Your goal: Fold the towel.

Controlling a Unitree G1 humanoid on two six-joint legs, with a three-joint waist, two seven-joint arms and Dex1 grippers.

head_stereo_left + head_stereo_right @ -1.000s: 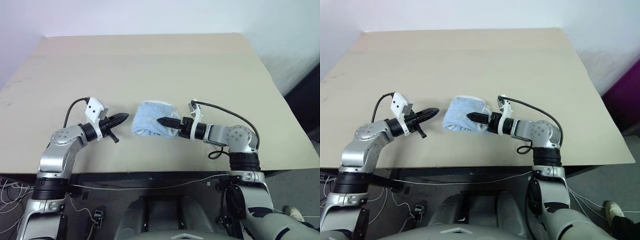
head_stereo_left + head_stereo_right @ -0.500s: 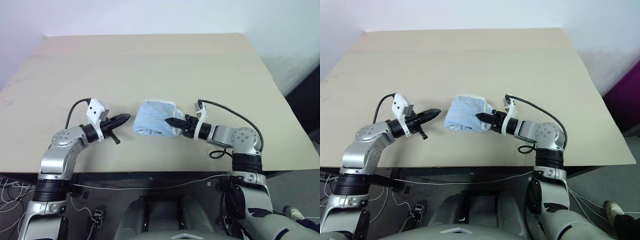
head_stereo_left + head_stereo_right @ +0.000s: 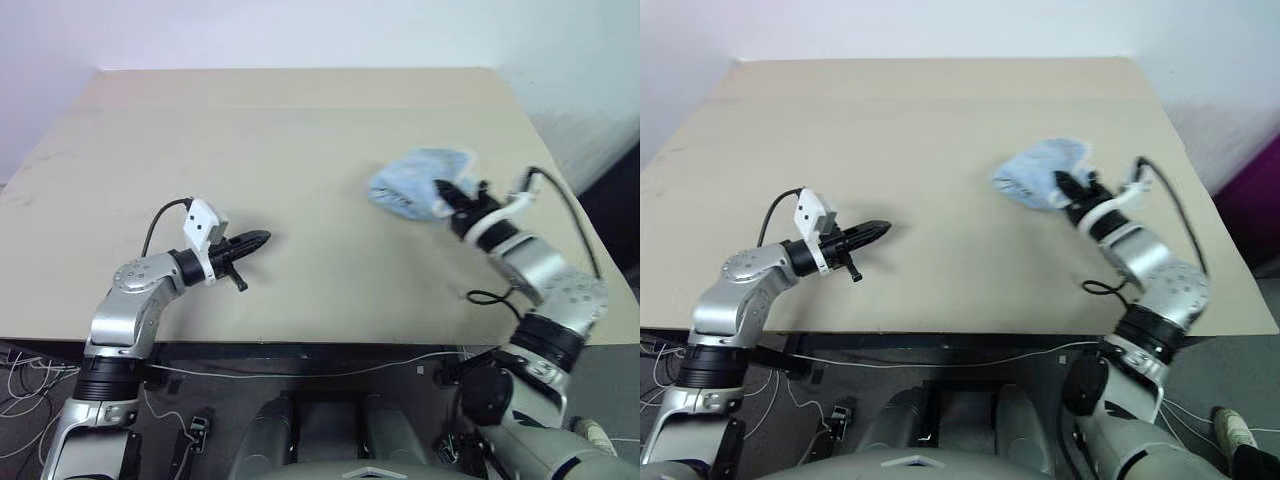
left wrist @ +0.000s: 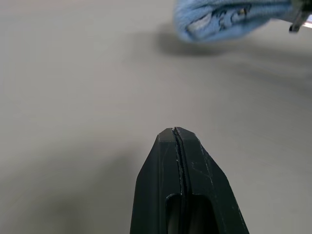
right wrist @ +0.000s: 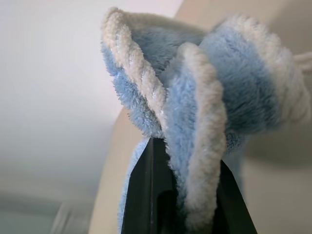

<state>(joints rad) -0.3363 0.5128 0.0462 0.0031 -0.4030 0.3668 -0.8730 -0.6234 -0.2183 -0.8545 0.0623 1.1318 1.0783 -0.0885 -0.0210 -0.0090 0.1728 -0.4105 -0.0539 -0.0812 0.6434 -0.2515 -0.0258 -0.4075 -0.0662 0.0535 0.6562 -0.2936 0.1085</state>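
1. The towel (image 3: pixel 420 182) is bunched into a light-blue wad over the right side of the table (image 3: pixel 300 140), near its right edge, with its white-stitched edging showing in folds.
2. The right gripper (image 3: pixel 446 195) is clamped on the towel — the cloth bulges out past and around its black fingertips, away from the wrist, and in the right wrist view the terry folds (image 5: pixel 195 126) are pinched between the two fingers.
3. The left gripper (image 3: pixel 255 240) is pressed shut on nothing, its fingers (image 4: pixel 185 165) meeting in a thin seam, and it points level across the bare tabletop.
4. The towel is held up well apart from the left gripper — off to the right and farther back over the table.
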